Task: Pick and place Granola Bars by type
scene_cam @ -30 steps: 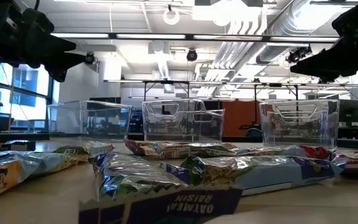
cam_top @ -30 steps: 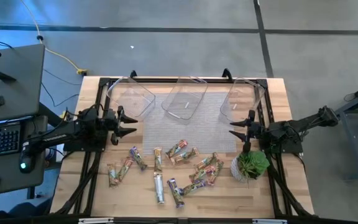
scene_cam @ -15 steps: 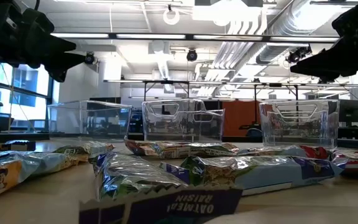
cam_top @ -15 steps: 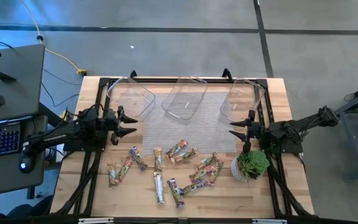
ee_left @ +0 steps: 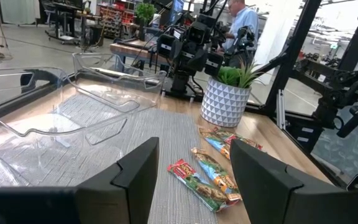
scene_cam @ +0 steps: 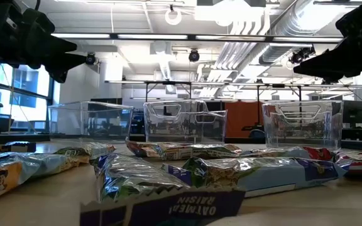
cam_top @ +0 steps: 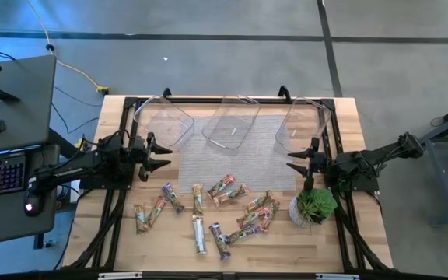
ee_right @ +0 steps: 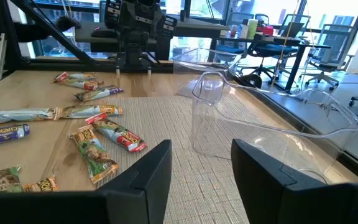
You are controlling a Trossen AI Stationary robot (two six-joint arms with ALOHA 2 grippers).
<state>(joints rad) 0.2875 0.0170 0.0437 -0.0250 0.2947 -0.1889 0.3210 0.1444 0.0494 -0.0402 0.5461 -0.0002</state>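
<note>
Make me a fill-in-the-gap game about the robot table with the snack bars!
1. Behind the granola bars stand ____ clear bins.
2. The potted plant sits beside the ____ pincer.
3. The left pincer is holding ____.
4. The bars lie on the table, not ____ the bins.

Missing words: three; right; nothing; in

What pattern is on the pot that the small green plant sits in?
The plant pot is white with a dark diamond lattice pattern, clearest in the left wrist view.

Granola Bars [cam_top: 225,187]: glossy foil | table [cam_top: 115,241]: wood | bins [cam_top: 232,124]: clear plastic
</note>
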